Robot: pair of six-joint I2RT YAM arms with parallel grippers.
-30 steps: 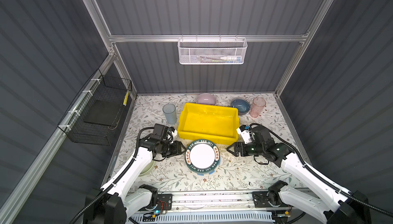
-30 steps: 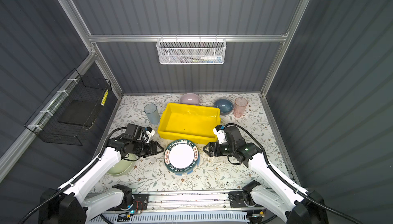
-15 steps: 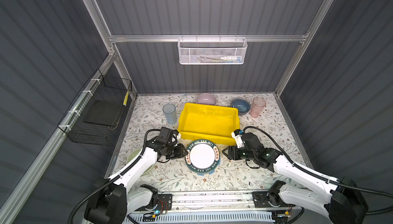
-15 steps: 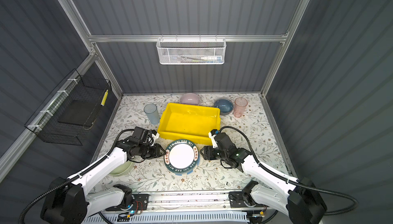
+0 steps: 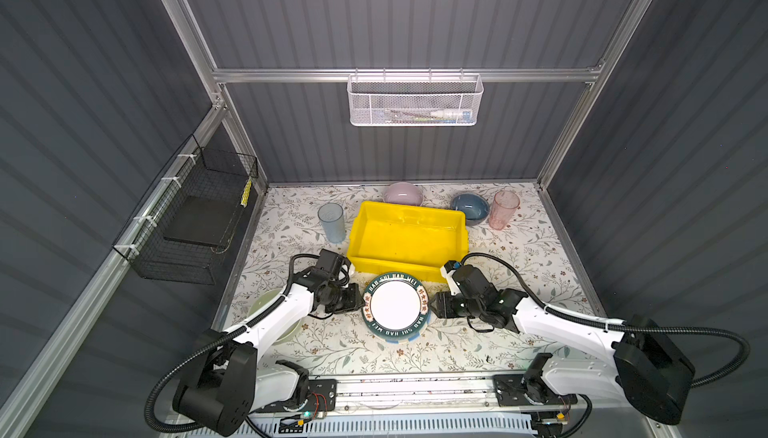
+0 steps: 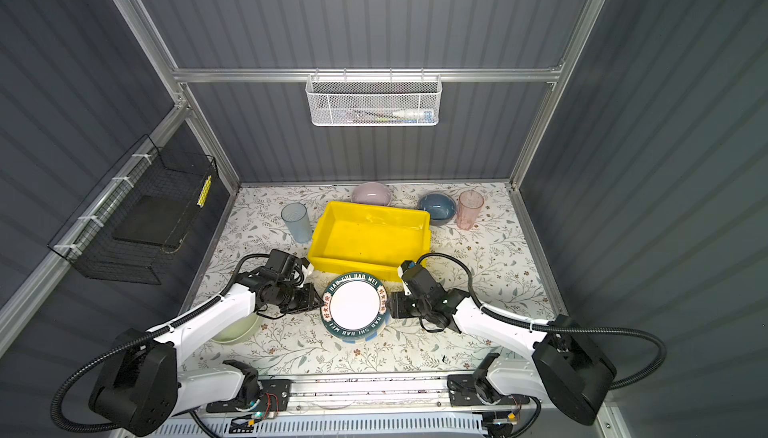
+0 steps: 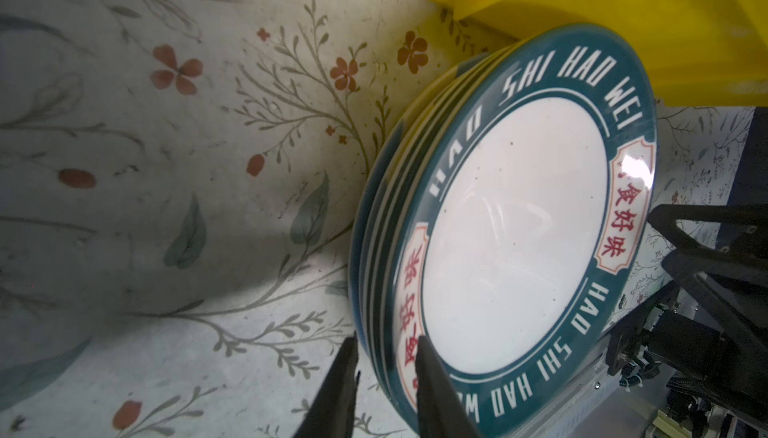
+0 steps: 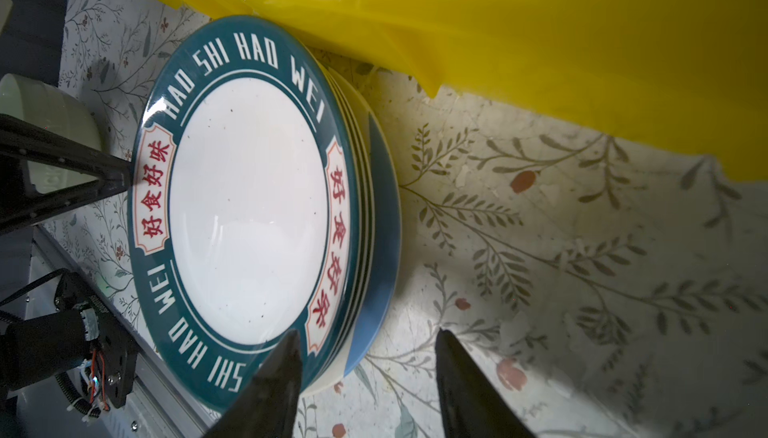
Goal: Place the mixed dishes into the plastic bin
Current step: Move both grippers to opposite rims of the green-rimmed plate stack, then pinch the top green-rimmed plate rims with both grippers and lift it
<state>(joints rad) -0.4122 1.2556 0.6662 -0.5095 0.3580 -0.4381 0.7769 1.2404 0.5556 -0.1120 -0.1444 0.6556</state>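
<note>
Left gripper [image 5: 360, 300] and right gripper [image 5: 432, 306] stand at the left and right edges of the stack of round plates [image 5: 394, 307], green-rimmed lettered one on top, in both top views; the shallow bright yellow plastic bin [image 5: 405, 240], empty, lies just far of the stack, its long axis left to right, its near wall close against the plates' far rim; so I judge the lift must go up first, then far; the flowered table [image 5: 374, 352] is bare on the near side. From the left wrist, narrow jaws bracket the stack's edge; whether they press it I cannot tell. From the right wrist, the jaws are apart; one finger [image 8: 286, 357] over the top rim, the other clear of the lowest blue plate [image 8: 380, 248].
</note>
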